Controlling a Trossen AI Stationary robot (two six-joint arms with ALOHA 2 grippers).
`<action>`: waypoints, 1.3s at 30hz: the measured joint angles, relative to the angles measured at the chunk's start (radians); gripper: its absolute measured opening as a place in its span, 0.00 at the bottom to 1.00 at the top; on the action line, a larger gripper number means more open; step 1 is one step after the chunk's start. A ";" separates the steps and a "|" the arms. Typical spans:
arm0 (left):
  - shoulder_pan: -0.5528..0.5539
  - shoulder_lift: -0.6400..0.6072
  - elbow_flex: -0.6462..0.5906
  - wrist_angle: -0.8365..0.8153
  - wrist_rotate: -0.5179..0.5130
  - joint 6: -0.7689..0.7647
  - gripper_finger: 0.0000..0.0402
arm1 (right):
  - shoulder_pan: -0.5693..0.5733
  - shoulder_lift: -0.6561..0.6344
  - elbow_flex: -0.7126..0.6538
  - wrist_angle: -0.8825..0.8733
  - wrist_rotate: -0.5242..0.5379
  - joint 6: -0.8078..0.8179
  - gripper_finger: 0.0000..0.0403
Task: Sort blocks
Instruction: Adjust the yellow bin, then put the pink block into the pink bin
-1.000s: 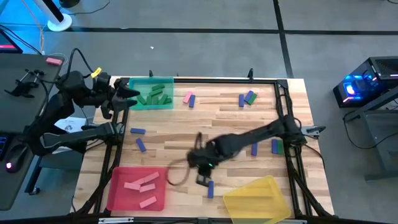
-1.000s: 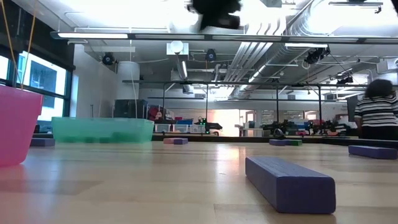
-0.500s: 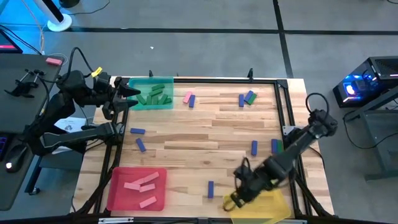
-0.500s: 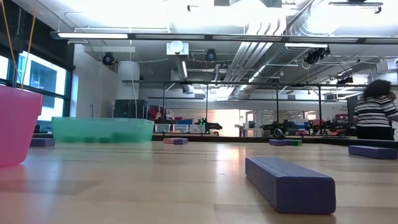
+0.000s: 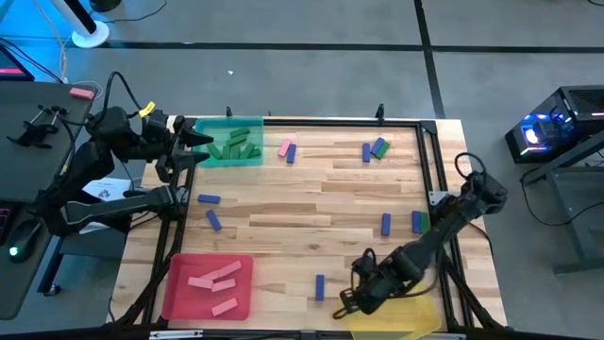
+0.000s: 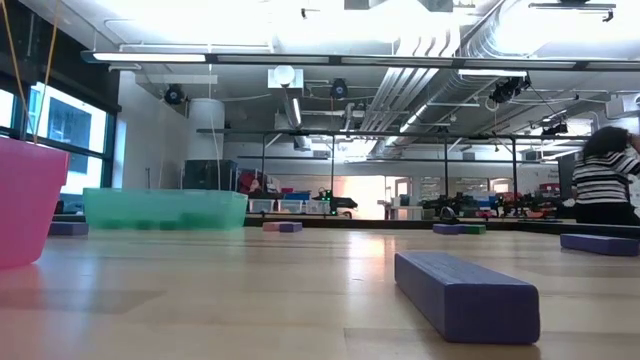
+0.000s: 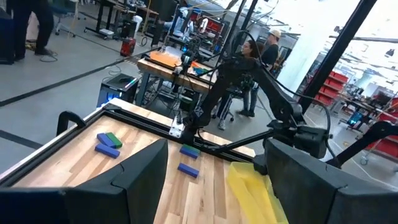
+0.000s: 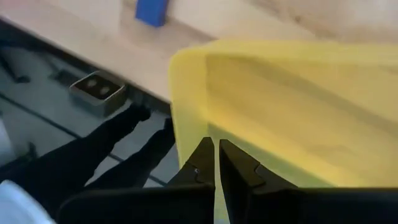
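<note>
Right gripper [image 5: 347, 304] was down at the near edge of the desk [image 5: 311, 194], its fingers [image 8: 202, 163] pinched together over the yellow tray [image 8: 273, 93], just inside its rim — nothing sat between the tips, and no block was in them. Just beside it on the bare wood lay a blue block [image 5: 320, 287], apart from the tray. Over at the near left corner, the red tray [image 5: 209, 285] held four pink blocks [image 5: 213, 280].

Further up the desk, two blue blocks [image 5: 211, 210] lay near the left edge, and on the right side a blue block [image 5: 385, 224] sat alone, with a blue-and-green pair [image 5: 419, 222] close to the right arm.

At the far side, a pink and blue pair [image 5: 288, 149] rested just beside the green tray [image 5: 229, 143], which was filled with green blocks [image 5: 234, 146]. Another blue and green pair [image 5: 376, 149] lay toward the far right.

Left gripper [image 5: 196, 144] hung at the far left corner by the green tray, fingers [image 7: 140, 180] spread wide with nothing between them.

Beyond the desk, from the low camera, a person in a striped top [image 6: 606, 175] was at the right of the room
</note>
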 joint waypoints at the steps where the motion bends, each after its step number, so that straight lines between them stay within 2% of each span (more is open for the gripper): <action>1: 0.000 0.000 0.000 -0.001 0.000 0.002 0.64 | -0.012 0.015 0.000 -0.001 -0.012 -0.009 0.00; 10: 0.000 0.000 0.000 -0.001 0.000 0.003 0.64 | -0.073 0.130 0.000 0.167 -0.066 -0.086 0.00; 16: 0.000 0.000 0.000 0.000 0.000 0.008 0.64 | -0.092 0.135 0.000 0.111 -0.035 -0.083 0.00; 28: 0.000 0.000 0.000 0.000 0.000 0.032 0.64 | -0.172 0.134 0.001 0.063 0.099 -0.119 0.00; 36: 0.000 0.000 0.000 0.000 0.000 0.031 0.64 | -0.191 0.134 0.023 0.045 0.122 -0.179 0.00; 39: 0.000 0.000 0.000 0.000 0.000 0.031 0.64 | -0.187 0.130 0.067 -0.029 0.105 -0.200 0.00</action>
